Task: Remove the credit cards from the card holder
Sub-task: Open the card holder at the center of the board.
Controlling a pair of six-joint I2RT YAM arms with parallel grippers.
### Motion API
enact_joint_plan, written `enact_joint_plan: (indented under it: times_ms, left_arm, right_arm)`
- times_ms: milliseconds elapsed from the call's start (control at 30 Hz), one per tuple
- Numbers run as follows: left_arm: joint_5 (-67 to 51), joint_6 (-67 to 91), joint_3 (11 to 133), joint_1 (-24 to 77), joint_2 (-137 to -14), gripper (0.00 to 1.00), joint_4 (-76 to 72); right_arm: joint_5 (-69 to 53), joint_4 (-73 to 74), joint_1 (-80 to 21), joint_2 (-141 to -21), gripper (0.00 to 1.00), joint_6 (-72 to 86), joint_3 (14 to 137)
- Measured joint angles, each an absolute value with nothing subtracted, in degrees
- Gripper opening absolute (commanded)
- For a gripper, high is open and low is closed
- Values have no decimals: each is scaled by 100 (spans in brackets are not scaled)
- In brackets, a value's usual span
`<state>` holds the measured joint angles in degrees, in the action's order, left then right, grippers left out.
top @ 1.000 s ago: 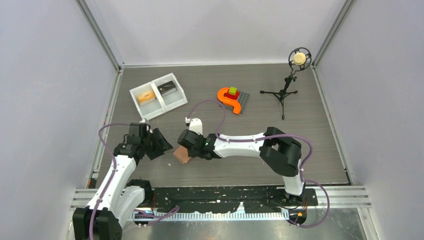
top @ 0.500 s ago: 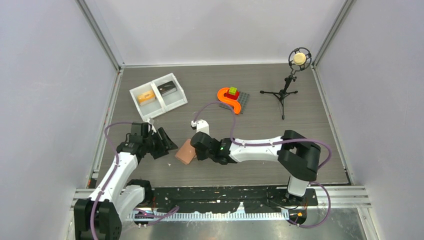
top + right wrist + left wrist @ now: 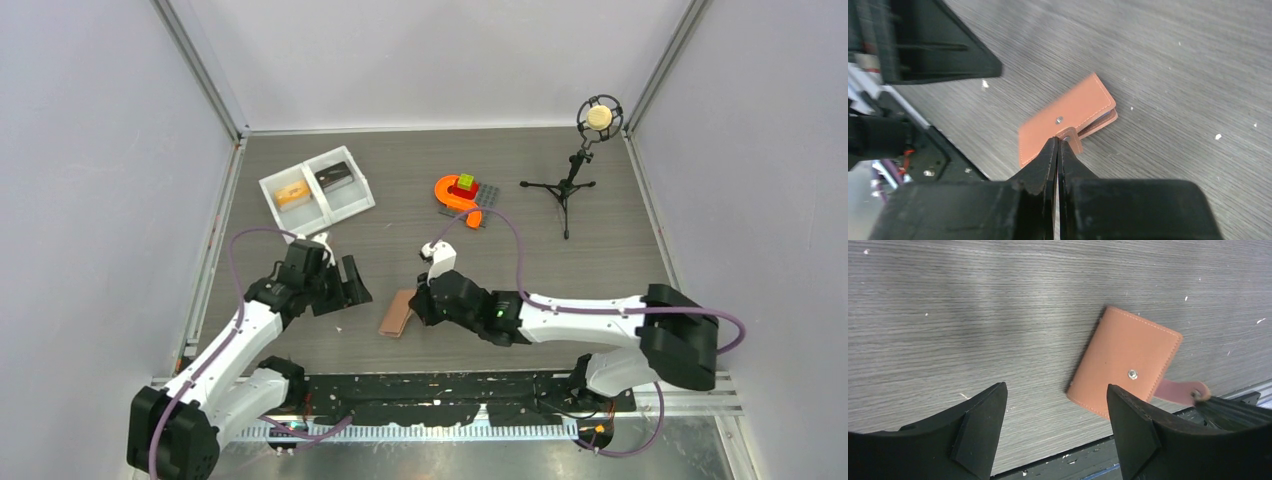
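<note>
The card holder (image 3: 397, 313) is held folded shut and tilted up from the table near the front edge, its salmon-brown outside and metal snap facing up (image 3: 1125, 367) (image 3: 1065, 120). My right gripper (image 3: 421, 303) (image 3: 1057, 141) is shut on the holder's small side tab (image 3: 1072, 138) (image 3: 1180, 391). Just left of the holder hovers my left gripper (image 3: 350, 290) (image 3: 1055, 387), open with only bare table between its fingers. The credit cards are hidden inside the shut holder.
A white two-compartment tray (image 3: 345, 205) at the back left holds an orange item and a dark item. An orange curved piece on a grey block (image 3: 462, 198) sits mid-back, and a microphone stand (image 3: 572, 178) at the back right. The table's front edge (image 3: 1083, 447) runs just below the holder.
My right gripper has dragged the card holder to the right. The left gripper followed to the right and opened wider.
</note>
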<state>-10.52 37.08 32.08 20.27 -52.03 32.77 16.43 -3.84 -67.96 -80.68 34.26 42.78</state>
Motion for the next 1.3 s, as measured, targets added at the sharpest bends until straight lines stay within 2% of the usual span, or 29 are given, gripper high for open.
enact_joint_plan:
  times_ms: [200, 600, 1000, 1300]
  left_arm:
    - [-1227, 3793, 3205, 2027, -5317, 78, 3072]
    - [-1553, 3879, 3181, 2027, -5461, 75, 2832]
    - [-1691, 3892, 2961, 2027, -5627, 67, 2630]
    - [-2018, 4053, 2753, 2265, -5881, 65, 2222]
  right_arm:
    - [1439, -913, -6722, -7446, 5, 3400, 4143]
    - [1282, -1052, -6563, -7352, 5, 3559, 3745]
    - [1710, -248, -6381, -6090, 5, 4372, 2215]
    - [2064, 556, -6353, -5734, 6, 5033, 1900]
